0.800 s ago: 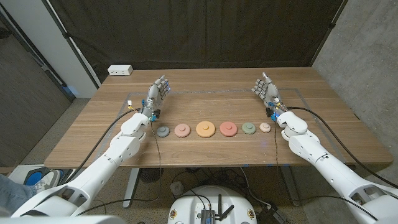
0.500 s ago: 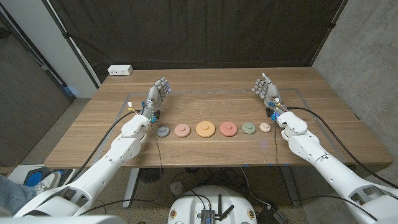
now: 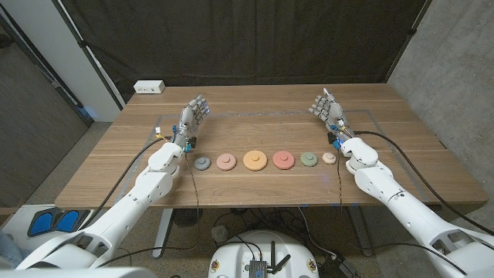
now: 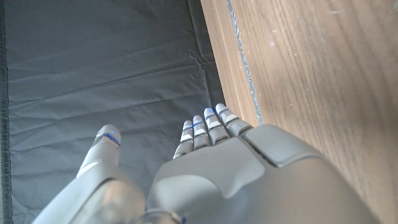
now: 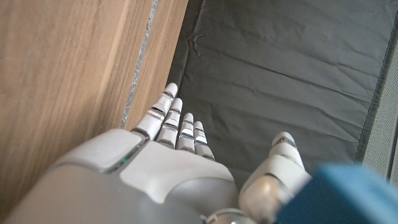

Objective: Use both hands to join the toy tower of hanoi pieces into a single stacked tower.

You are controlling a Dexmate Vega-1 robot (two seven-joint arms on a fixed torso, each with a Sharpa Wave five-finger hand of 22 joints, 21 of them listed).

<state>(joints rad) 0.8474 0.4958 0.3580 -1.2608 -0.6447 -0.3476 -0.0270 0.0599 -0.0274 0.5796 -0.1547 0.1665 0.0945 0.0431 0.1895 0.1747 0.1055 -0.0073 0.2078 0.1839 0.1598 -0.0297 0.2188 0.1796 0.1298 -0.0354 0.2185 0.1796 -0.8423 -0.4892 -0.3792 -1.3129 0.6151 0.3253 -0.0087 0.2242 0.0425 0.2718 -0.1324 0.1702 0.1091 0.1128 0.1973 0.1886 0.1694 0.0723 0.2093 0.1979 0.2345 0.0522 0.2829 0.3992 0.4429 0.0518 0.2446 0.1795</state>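
Six toy discs, from the grey disc (image 3: 202,163) to the small pink disc (image 3: 329,158), lie in a row mid-table (image 3: 255,185), flanked by the left hand (image 3: 194,117) and right hand (image 3: 329,110), both holding nothing, fingers extended.

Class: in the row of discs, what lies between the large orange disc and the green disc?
In the head view, one disc: the red disc sits between the large orange disc and the green disc, apart from both.

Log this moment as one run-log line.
left hand open, idle | right hand open, idle | six discs in row, unstacked | table
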